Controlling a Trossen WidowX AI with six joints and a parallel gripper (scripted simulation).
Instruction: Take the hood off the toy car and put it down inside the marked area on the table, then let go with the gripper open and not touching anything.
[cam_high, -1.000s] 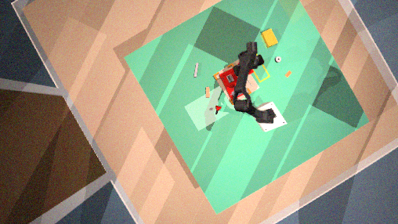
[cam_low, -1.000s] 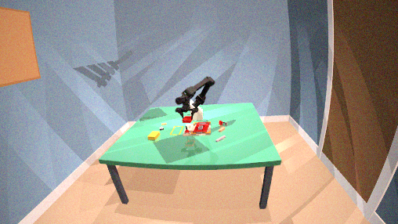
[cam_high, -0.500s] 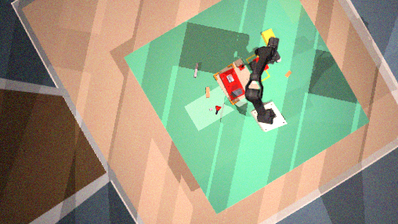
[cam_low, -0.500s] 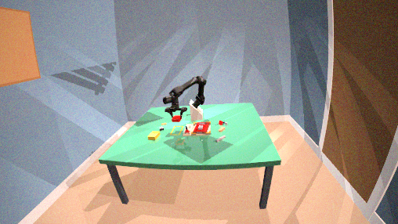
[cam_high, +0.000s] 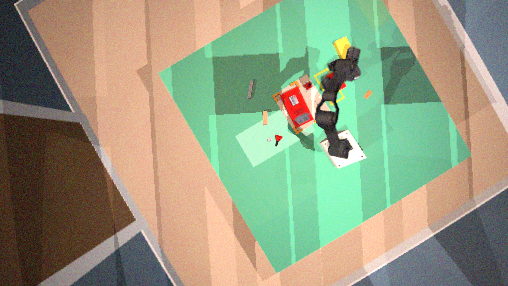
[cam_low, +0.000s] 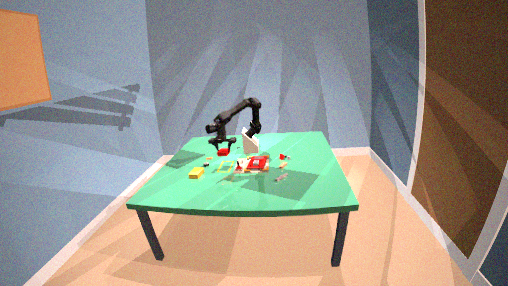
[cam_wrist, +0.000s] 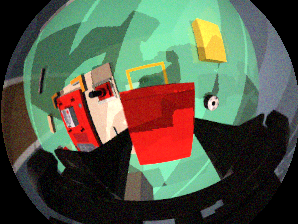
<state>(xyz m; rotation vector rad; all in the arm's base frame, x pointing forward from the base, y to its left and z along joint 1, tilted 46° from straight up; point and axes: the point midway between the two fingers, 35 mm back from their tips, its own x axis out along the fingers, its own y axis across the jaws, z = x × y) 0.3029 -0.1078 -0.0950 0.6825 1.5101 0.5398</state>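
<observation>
My gripper (cam_low: 223, 147) (cam_wrist: 161, 125) is shut on the red hood (cam_low: 223, 152) (cam_wrist: 160, 122) and holds it up in the air above the table. In the overhead view the arm partly hides the hood (cam_high: 343, 86). The marked area, a yellow outline (cam_high: 339, 101) (cam_low: 220, 166) (cam_wrist: 145, 66), lies flat on the table; it shows just beyond the hood in the wrist view, partly hidden by it. The toy car (cam_high: 295, 107) (cam_low: 257, 163) (cam_wrist: 75, 120) stands beside the outline, its front uncovered with a red and black part showing on the cream chassis.
A yellow block (cam_high: 342, 46) (cam_low: 196, 173) (cam_wrist: 209, 42) lies beyond the outline. A black and white wheel (cam_low: 206, 164) (cam_wrist: 212, 102) and a small orange piece (cam_high: 368, 94) lie on the side away from the car. A grey bar (cam_high: 251, 89) (cam_low: 281, 177) lies past the car.
</observation>
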